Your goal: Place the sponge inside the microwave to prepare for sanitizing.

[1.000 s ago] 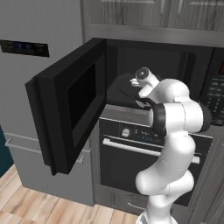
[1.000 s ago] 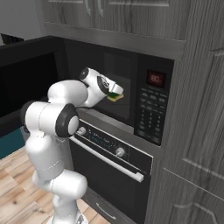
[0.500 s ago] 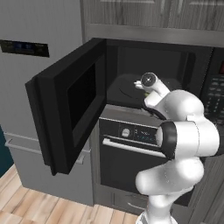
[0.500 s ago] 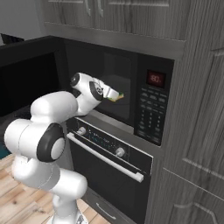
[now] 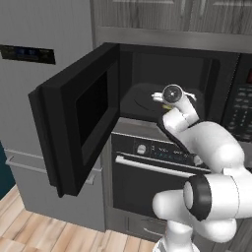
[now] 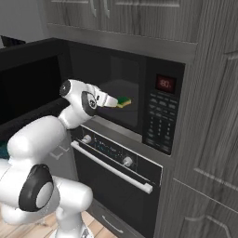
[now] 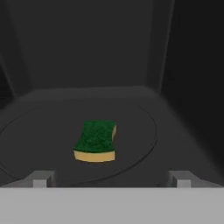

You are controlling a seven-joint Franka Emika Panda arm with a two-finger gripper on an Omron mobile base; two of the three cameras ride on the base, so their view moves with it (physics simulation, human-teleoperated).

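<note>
The sponge (image 7: 96, 141), green scouring face up over a yellow base, lay flat on the turntable (image 7: 140, 131) inside the open microwave (image 5: 147, 74). The gripper (image 7: 111, 179) stood wide, holding nothing. The red display (image 6: 165, 83) was unreadable.

I log the sponge (image 7: 96, 141) as dark green on top, pale yellow along its edge. The turntable (image 7: 140, 131) under it reads dark grey. The microwave (image 5: 74, 118) is black, with a red display (image 6: 165, 83) on its panel. I note the oven (image 6: 116, 167) as black with a silver handle (image 6: 111, 168). Cabinets (image 6: 209, 116) show grey woodgrain; the floor (image 5: 29, 226) is light wood planks. The arm (image 5: 206, 147) is white with dark joints.
</note>
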